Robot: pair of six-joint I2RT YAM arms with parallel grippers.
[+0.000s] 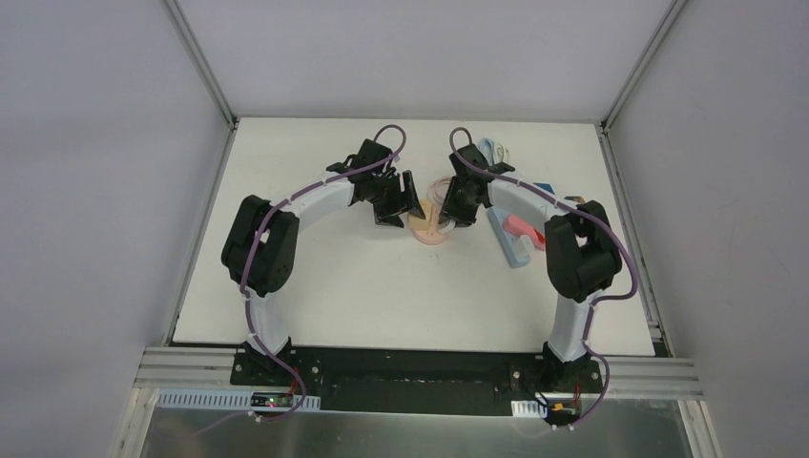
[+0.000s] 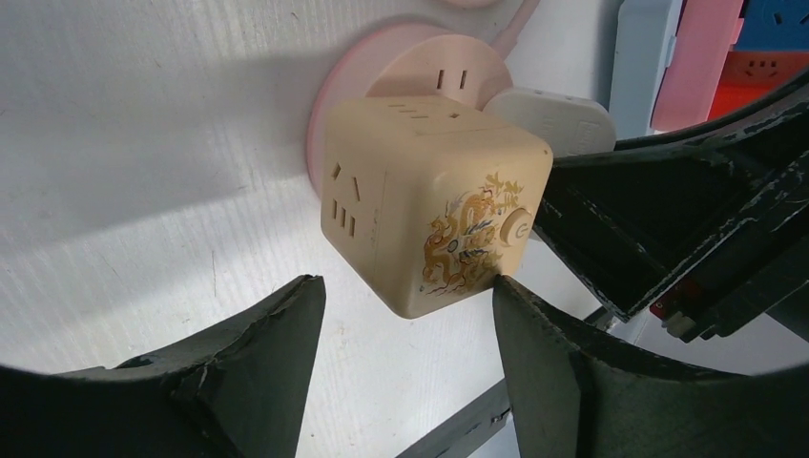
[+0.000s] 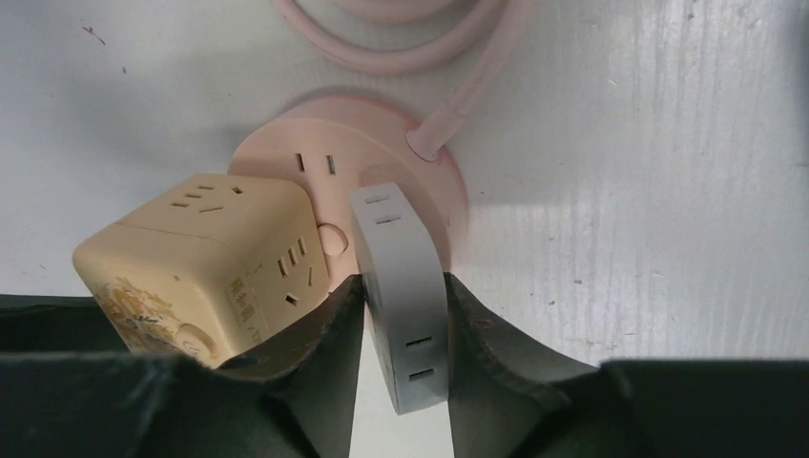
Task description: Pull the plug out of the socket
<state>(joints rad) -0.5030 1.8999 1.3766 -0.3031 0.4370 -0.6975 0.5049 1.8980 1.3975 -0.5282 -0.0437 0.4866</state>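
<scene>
top external: high above near edge, looking down over whole worktop point(image 1: 382, 286) | wrist views: close, low, opposite sides, both showing pink socket point(image 2: 410, 59) and white plug point(image 3: 396, 248)

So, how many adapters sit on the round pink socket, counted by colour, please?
cream cube adapter: 1
white flat adapter: 1
Total on the pink socket: 2
</scene>
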